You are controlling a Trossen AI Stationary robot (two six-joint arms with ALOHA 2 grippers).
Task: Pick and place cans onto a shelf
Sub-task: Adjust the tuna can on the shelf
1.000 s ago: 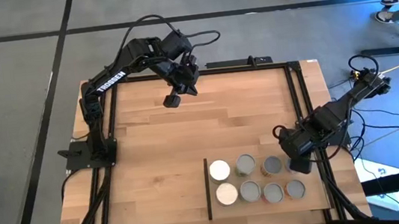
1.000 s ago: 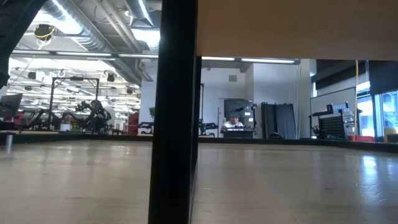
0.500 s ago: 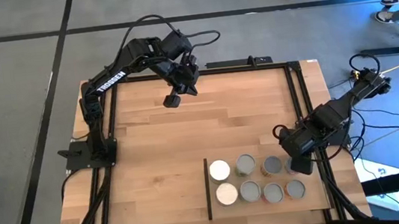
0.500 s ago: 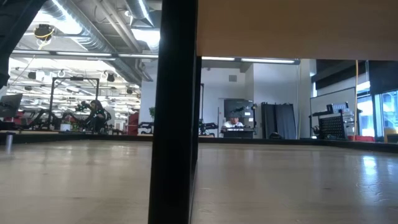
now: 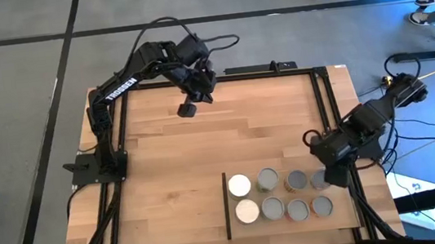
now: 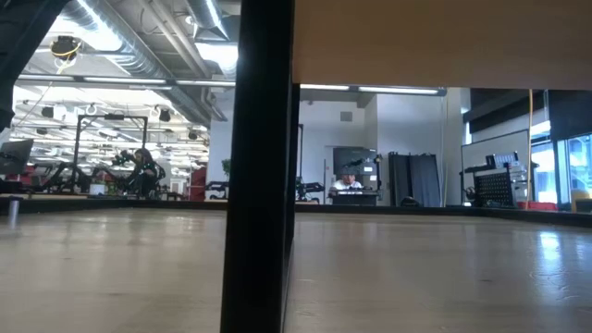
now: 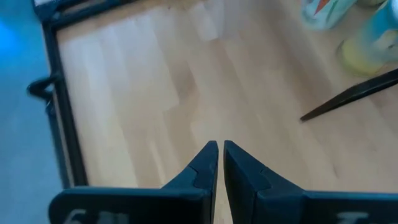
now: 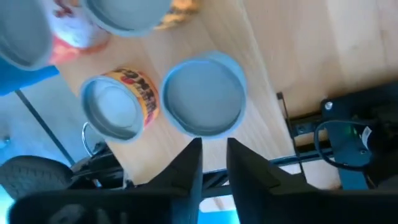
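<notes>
From above, eight cans (image 5: 267, 180) stand in two rows on the shelf (image 5: 291, 224), a thin board at the near right of the table (image 5: 205, 156), bounded on its left by a dark strip (image 5: 226, 205). The right gripper (image 5: 334, 176) sits at the shelf's right edge, just beside the end can (image 5: 319, 179) of the far row and holding nothing. The left gripper (image 5: 187, 109) hangs over the table's far side, well apart from the cans.

The low view shows only the table top, a dark post (image 6: 259, 166), a wooden board's edge and the room beyond.

The left wrist view shows the left fingers (image 7: 208, 163) almost touching, empty.

The right wrist view shows the right fingers (image 8: 189, 165) close together with a narrow gap, clear of a grey-topped can (image 8: 204, 93); an orange-labelled one (image 8: 118, 106) stands beside it.

The risk I see: the cans are tightly packed, so a sideways drift of the right gripper could nudge the end can into its neighbours or off the board's edge.
</notes>
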